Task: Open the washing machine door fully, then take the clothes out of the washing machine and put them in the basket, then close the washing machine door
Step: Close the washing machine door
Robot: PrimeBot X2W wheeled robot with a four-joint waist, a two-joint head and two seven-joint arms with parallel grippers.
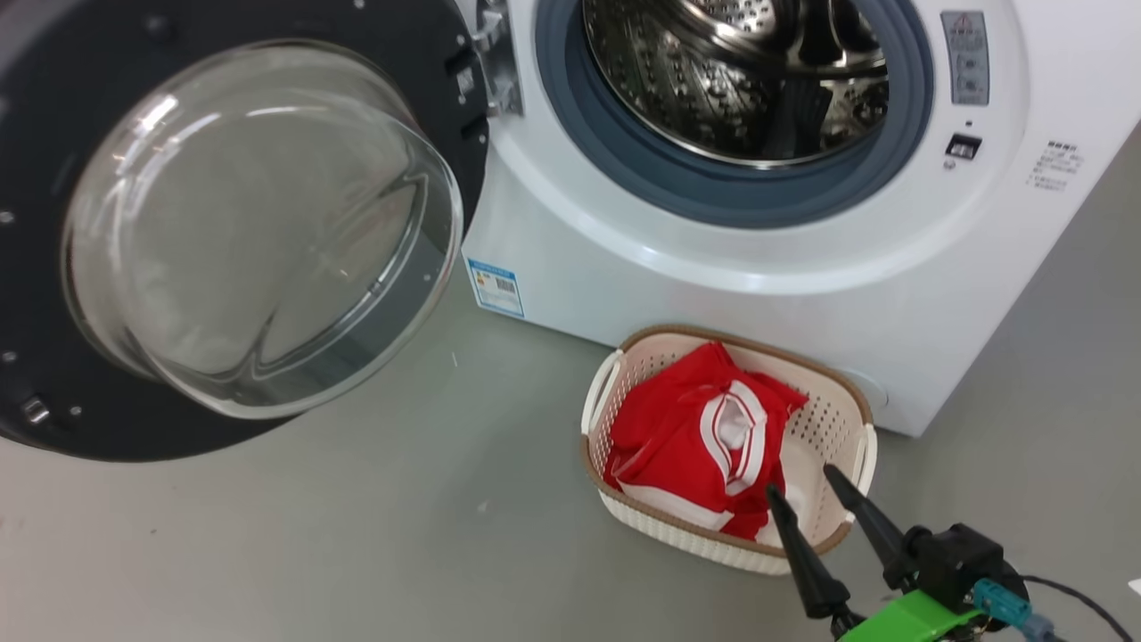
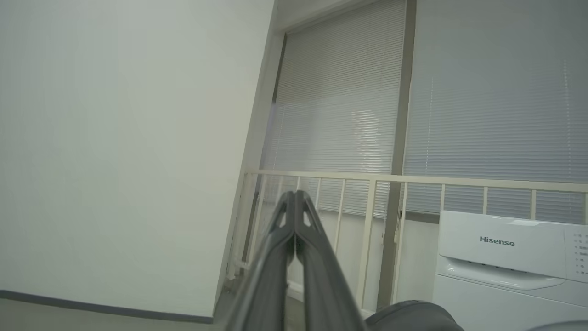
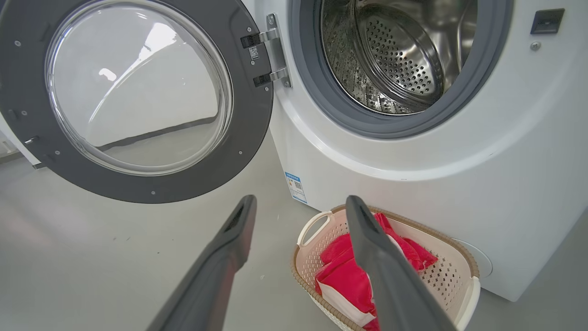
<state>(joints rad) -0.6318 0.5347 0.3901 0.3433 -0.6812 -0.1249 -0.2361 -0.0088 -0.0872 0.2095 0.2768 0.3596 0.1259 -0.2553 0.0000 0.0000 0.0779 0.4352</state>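
Right jaws wide by basket (image 1: pixel 677 533) of red clothes (image 1: pixel 682 428), left jaws pressed together; Hisense on washing machine (image 2: pixel 498 276)

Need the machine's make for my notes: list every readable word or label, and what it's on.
"Hisense": upper panel of the washing machine.
Blue label sticker: too small to read.
Grey warning label: too small to read.
Small print on the machine's front: blurred.

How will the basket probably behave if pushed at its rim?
The basket looks like thin perforated plastic holding soft red clothes, so probably light. Being low and wide, it would likely slide on the smooth floor rather than tip.
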